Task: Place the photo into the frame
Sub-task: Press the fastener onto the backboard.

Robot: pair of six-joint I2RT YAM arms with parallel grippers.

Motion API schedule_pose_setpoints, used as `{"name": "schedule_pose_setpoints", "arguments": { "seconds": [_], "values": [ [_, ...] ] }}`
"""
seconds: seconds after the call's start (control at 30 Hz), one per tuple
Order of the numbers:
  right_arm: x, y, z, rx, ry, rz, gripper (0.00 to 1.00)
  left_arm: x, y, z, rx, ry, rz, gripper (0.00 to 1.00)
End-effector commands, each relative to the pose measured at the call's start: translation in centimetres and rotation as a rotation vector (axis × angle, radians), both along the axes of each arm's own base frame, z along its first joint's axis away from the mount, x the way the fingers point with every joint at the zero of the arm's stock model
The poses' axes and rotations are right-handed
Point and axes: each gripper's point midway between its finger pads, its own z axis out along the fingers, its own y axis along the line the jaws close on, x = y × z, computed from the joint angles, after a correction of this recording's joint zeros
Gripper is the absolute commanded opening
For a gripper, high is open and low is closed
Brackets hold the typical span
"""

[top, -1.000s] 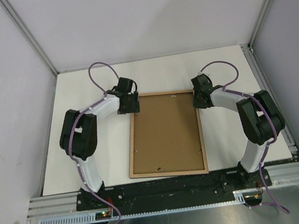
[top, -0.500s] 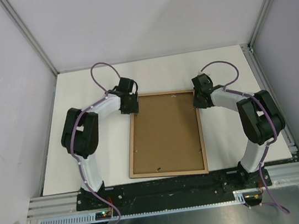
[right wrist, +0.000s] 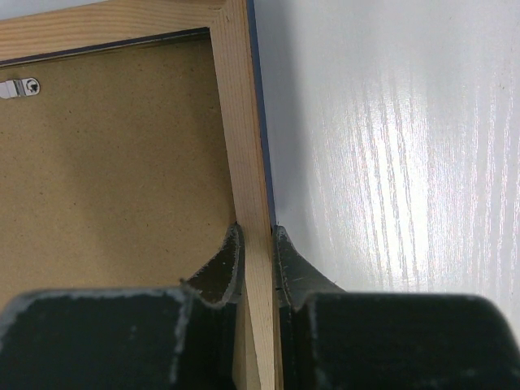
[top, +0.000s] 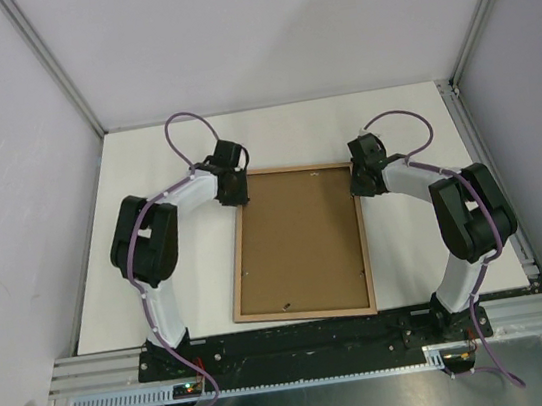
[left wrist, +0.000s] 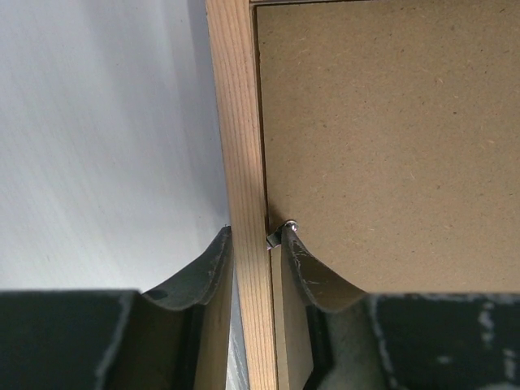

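I am seeing the frame (top: 305,312) lying back-up on the surface (top: 291,129) with the backing board (top: 301,239) in it and the photo hidden, so I am judging that little is remaining, while the right pincer (right wrist: 258,231) is clenching the right rail and the left pincer (left wrist: 253,237) is straddling the left one, gripping or not I cannot tell.

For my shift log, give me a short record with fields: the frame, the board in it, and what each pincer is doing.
frame: flat on table, wood back up
backing board: lying inside the frame
photo: not visible
left pincer: straddles left rail near far corner; grip unclear
right pincer: shut on right rail near far corner
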Motion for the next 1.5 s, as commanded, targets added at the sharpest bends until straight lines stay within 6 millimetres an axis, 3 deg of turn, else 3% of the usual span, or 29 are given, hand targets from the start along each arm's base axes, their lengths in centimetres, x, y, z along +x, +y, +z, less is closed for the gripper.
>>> {"name": "schedule_pose_setpoints", "arguments": {
  "seconds": [0.0, 0.13, 0.37, 0.7, 1.1, 1.47],
  "values": [
    [0.1, -0.2, -0.6, -0.003, 0.020, -0.008, 0.00, 0.5, 1.2, -0.3, 0.058, -0.002, -0.014, 0.10],
    [0.1, -0.3, -0.6, -0.003, 0.023, -0.010, 0.00, 0.8, 1.6, -0.3, 0.076, -0.008, -0.005, 0.01],
    [0.1, -0.1, -0.1, 0.010, 0.012, -0.004, 0.00, 1.4, 1.9, -0.6, 0.107, -0.013, -0.009, 0.00],
    [0.0, -0.5, 0.1, 0.020, 0.020, -0.008, 0.00, 3.8, 1.8, -0.6, 0.075, -0.025, 0.010, 0.01],
    [0.2, -0.7, 0.3, 0.035, 0.018, -0.012, 0.02, 4.3, 1.3, 0.5, 0.049, -0.046, -0.003, 0.24],
    [0.2, -0.6, 0.3, 0.039, 0.019, -0.011, 0.02, 3.5, 0.6, 0.8, 0.011, -0.033, -0.057, 0.33]
  ]
}}
